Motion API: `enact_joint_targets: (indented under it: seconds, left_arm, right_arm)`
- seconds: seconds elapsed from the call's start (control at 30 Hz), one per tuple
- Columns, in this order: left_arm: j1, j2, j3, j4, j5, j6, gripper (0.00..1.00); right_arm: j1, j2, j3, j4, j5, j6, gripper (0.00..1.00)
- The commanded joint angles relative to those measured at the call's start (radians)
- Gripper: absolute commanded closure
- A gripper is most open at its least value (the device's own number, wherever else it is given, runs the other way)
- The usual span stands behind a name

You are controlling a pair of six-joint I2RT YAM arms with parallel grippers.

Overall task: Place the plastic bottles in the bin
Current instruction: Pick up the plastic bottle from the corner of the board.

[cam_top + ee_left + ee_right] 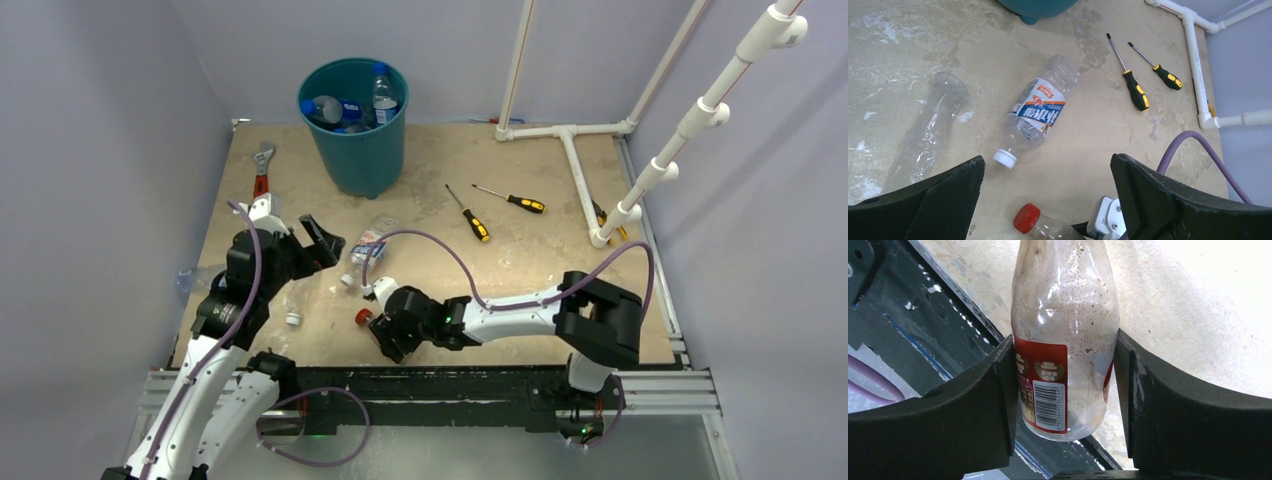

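The teal bin (356,150) stands at the back of the table with several bottles (383,95) inside. A red-labelled bottle (1065,340) with a red cap (364,317) lies at the near edge. My right gripper (1065,390) is shut on its body, one finger on each side; from above that gripper (385,335) is low over the edge. A blue-labelled bottle (1040,107) with a white cap lies mid-table (368,243). To its left lies a crushed clear bottle (928,130). My left gripper (1048,165) hovers open and empty over these (318,240).
Two yellow-and-black screwdrivers (468,213) (512,200) lie right of the bin. A red-handled wrench (262,170) lies at the back left. A white pipe frame (575,160) runs along the right side. The black rail (923,340) borders the near edge.
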Motion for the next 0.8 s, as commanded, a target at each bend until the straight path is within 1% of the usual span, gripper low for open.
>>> enact_joint_targets:
  seconds: [0.0,0.1,0.17,0.27,0.33,0.43,0.47,0.53,0.6,0.63,0.67,0.7,0.77]
  left_arm:
    - [0.004,0.018,-0.006,0.071,0.056,-0.023,0.03]
    - [0.004,0.039,0.042,0.067,0.057,-0.003,0.03]
    - [0.004,0.057,0.098,0.065,0.059,0.014,0.03]
    - [0.004,0.083,0.174,0.107,0.099,0.023,0.03]
    - [0.004,0.097,0.205,0.172,0.164,0.023,0.03]
    - [0.004,0.115,0.208,0.304,0.279,-0.012,0.03]
    - [0.004,0.118,0.196,0.351,0.318,-0.037,0.03]
    - [0.004,0.112,0.141,0.495,0.414,-0.109,0.03]
    - [0.003,0.099,0.011,0.803,0.598,-0.22,0.07]
    - [0.002,0.099,-0.038,0.956,0.655,-0.304,0.07]
    - [0.002,0.101,-0.071,1.045,0.672,-0.353,0.07]
    - [0.001,0.103,-0.081,1.069,0.675,-0.36,0.07]
    - [-0.004,0.105,-0.076,1.021,0.665,-0.324,0.07]
  right_arm:
    - [0.005,-0.095,-0.008,-0.041,0.097,-0.008,0.48]
    - [0.004,-0.214,-0.036,-0.043,0.16,0.008,0.51]
    - [0.005,-0.321,-0.075,-0.006,0.186,0.002,0.53]
    - [0.003,-0.489,-0.184,0.146,0.193,-0.012,0.58]
    - [0.003,-0.573,-0.253,0.273,0.201,-0.013,0.62]
    - [0.003,-0.66,-0.324,0.446,0.206,-0.018,0.73]
    - [0.003,-0.687,-0.35,0.506,0.204,-0.027,0.8]
    - [0.003,-0.756,-0.412,0.61,0.216,-0.017,1.0]
    - [0.003,-0.809,-0.482,0.707,0.218,0.005,1.0]
    - [0.003,-0.828,-0.514,0.759,0.211,0.006,1.0]
    - [0.003,-0.843,-0.536,0.801,0.217,0.004,1.0]
    - [0.003,-0.852,-0.549,0.831,0.228,-0.001,1.0]
    - [0.003,-0.86,-0.57,0.897,0.231,-0.029,1.0]
